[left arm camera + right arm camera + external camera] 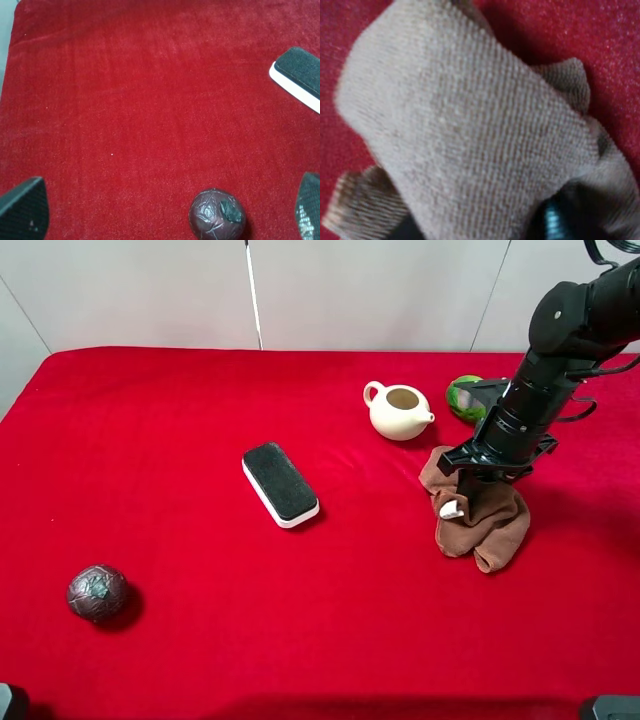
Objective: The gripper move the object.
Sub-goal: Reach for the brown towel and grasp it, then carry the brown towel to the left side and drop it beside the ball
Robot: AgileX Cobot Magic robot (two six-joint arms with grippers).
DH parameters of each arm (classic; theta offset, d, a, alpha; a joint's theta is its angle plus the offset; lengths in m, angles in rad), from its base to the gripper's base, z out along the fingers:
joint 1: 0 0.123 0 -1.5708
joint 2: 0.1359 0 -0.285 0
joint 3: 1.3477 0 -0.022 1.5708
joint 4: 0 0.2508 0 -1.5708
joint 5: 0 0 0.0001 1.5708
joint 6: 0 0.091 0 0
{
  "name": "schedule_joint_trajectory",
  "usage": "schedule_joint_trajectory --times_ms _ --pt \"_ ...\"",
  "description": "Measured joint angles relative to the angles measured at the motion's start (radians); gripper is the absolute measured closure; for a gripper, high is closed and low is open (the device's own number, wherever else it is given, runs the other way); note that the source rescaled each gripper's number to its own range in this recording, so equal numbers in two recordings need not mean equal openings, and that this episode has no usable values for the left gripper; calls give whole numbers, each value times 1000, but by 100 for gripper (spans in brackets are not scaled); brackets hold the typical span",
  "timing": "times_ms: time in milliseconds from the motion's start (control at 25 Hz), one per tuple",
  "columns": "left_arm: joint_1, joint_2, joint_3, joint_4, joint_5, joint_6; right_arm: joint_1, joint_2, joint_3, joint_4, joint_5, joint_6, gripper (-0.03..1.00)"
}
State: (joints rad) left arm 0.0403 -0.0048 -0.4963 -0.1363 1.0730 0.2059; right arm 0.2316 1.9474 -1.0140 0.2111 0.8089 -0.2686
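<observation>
A crumpled brown cloth (492,522) lies on the red table (180,420) at the right. My right gripper (467,480) is down on the cloth's upper left part and is closing on a fold of it. The cloth (470,130) fills the right wrist view and hides the fingers. My left gripper (167,210) is open and empty, high over the table at the front left. A dark maroon ball (216,220) lies below its fingertips, nearer one of them.
A cream teapot (398,410) and a green object (465,397) stand just behind the cloth. A black-topped white eraser (280,483) lies mid-table and shows in the left wrist view (300,75). The maroon ball (97,592) lies front left.
</observation>
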Motion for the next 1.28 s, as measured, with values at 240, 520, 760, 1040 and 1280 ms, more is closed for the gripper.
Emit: schedule_joint_trajectory --times_ms 240,520,760,1040,1280 --pt "0 0 0 0 0 0 0 0 0 0 9 5 97" --pt "0 0 0 0 0 0 0 0 -2 -3 18 31 97" --pt "0 0 0 0 0 0 0 -62 -3 -12 47 51 97" --pt "0 0 0 0 0 0 0 -163 -3 -50 106 103 97" --pt "0 0 0 0 0 0 0 -246 -3 -52 157 128 97"
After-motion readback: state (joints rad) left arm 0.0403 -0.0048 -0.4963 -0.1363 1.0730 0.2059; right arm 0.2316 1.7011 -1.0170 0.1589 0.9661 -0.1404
